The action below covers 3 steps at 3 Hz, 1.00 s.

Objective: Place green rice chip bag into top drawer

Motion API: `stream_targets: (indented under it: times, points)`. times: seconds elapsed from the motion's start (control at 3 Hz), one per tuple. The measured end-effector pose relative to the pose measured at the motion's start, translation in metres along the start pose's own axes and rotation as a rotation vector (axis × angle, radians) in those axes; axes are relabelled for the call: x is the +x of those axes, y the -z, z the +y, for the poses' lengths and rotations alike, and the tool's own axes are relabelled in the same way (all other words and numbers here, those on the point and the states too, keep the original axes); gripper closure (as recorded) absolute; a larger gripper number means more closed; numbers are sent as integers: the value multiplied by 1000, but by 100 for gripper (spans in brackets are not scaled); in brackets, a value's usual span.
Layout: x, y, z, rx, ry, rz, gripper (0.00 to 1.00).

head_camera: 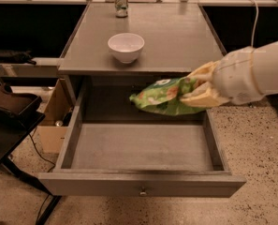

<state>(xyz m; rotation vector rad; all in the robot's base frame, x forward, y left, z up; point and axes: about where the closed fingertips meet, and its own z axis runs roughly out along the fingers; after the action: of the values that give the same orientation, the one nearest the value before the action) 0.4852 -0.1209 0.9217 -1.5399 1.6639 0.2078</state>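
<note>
The green rice chip bag is bright green with white lettering and is held in the air over the back right part of the open top drawer. My gripper comes in from the right on a white arm and is shut on the bag's right end. The drawer is pulled fully out, its grey inside is bare, and its front panel carries a small round knob.
A white bowl and a can stand on the grey tabletop. A cardboard box and a black stand are to the left of the drawer. Speckled floor lies to the right.
</note>
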Motion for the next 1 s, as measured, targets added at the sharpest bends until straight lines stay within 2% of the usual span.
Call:
stream_targets:
  times: [0.33, 0.67, 1.0]
  points:
    - [14, -67, 15, -39, -66, 91, 100]
    - [11, -85, 18, -52, -90, 116, 100]
    - [11, -82, 18, -50, -86, 112, 86]
